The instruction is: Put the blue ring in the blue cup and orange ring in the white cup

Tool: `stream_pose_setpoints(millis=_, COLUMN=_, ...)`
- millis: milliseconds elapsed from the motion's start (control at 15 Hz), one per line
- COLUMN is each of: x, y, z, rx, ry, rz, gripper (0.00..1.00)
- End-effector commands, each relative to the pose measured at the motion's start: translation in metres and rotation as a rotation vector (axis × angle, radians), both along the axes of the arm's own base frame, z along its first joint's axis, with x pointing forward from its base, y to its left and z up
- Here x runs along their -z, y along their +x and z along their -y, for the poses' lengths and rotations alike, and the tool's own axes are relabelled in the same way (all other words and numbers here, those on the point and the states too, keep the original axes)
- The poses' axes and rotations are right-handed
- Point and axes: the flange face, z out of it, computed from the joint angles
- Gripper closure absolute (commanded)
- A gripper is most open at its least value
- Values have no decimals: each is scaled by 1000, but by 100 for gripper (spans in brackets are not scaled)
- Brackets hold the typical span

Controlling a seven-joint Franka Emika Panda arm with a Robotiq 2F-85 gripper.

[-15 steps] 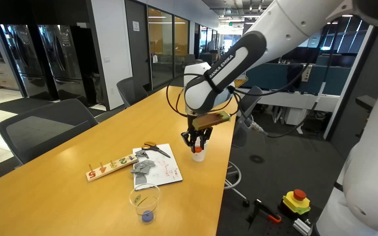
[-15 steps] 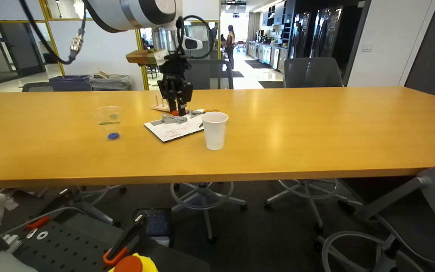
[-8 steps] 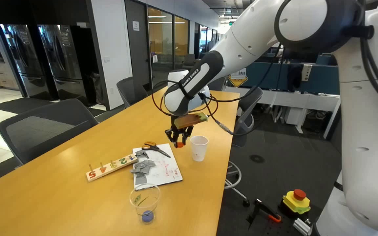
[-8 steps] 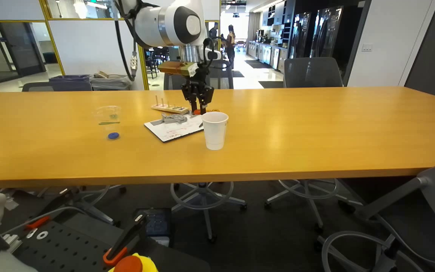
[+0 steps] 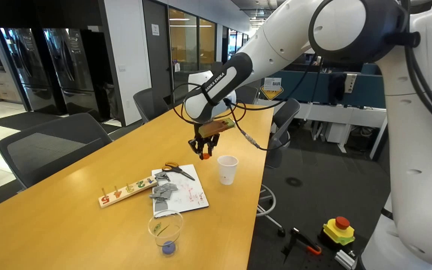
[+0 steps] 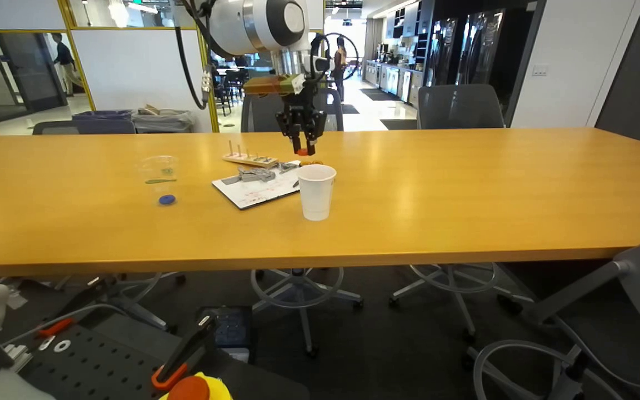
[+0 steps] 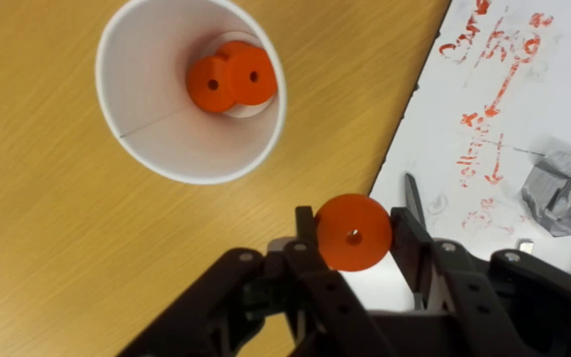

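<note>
Since nothing has shifted at the left of an exterior view, the blue cup (image 6: 156,172) stands there as before, upright, with the blue ring (image 6: 166,199) showing through its clear wall at the bottom; that half of the job looks done. Further right, the peg board (image 6: 249,160) and the whiteboard (image 6: 248,197) have not moved either.

Next comes the real change. The gripper (image 6: 304,150) has risen in the last half-second, lifting the orange ring (image 7: 354,218) with it. It is clamped on the ring's two sides, and in the wrist view the ring shows face-on in its hold, clear of the table (image 6: 464,189).

At the right of this group, nearer the camera, the white cup (image 6: 316,194) stands upright and unmoved. Seen from the wrist, the ring is beside its mouth, not over it, and at least two more orange rings (image 7: 238,74) lie overlapping at its bottom.

I take the lift as height gained for crossing the rim; whether it is enough I cannot tell. What remains, I judge, is a sideways move over the mouth and a release. Going across too low could tip the cup.
</note>
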Motion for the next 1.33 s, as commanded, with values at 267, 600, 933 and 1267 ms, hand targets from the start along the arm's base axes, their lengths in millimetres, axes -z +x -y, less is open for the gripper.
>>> stream_pose_setpoints(millis=267, x=-15, y=-4, z=15, rx=-14, ry=-85, rz=-101, gripper=81)
stream_pose_setpoints(millis=600, x=-19, y=-7, z=24, rx=6, ry=-102, rz=-172, gripper=81)
stream_pose_setpoints(millis=933, x=-21, y=-12, z=37, rx=24, ry=-129, rz=-225, gripper=81)
stream_pose_setpoints(millis=1267, x=-9, y=-12, z=44, rx=28, ry=-127, rz=-285, gripper=81)
